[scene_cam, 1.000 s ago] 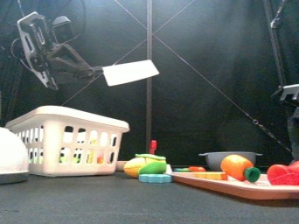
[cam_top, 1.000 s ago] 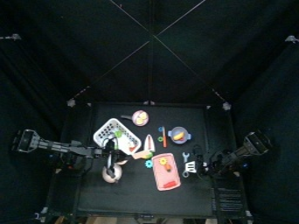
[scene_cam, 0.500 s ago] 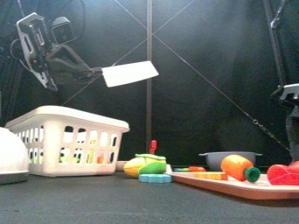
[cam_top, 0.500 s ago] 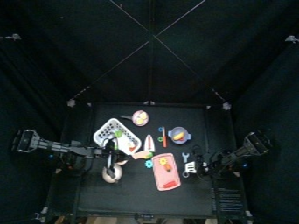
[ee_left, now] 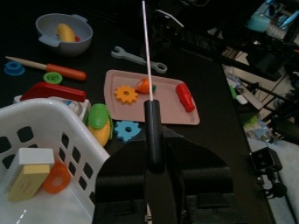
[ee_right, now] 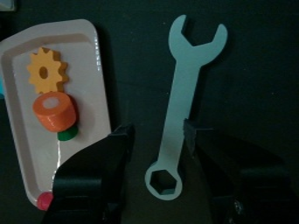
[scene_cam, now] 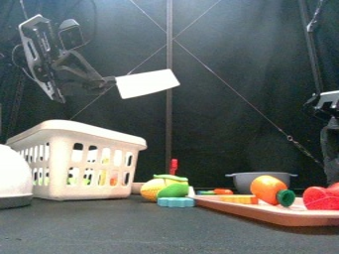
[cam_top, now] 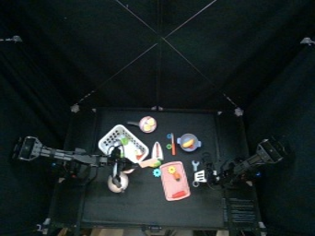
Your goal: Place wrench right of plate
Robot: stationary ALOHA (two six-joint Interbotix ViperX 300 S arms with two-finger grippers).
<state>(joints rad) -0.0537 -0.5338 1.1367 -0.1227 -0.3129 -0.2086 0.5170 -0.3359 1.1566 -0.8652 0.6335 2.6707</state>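
The whitish-grey wrench (ee_right: 181,92) lies flat on the black table, apart from the salmon-red plate (ee_right: 24,105), which carries a yellow gear and an orange piece. My right gripper (ee_right: 160,140) hangs over the wrench's ring end, open, with one jaw on either side and nothing held. From above, the wrench (cam_top: 197,171) sits just right of the plate (cam_top: 176,184), with the right gripper (cam_top: 212,172) beside it. The left gripper (ee_left: 151,114) is partly closed, holding a flat white piece, hovering near the basket; its view also shows the plate (ee_left: 163,107) and wrench (ee_left: 138,59).
A white basket (cam_top: 118,140) with toy food stands left of centre. A blue bowl (ee_left: 65,31) and an orange carrot-like stick (ee_left: 45,68) lie behind the plate. A round white kettle (cam_top: 117,183) sits under the left arm.
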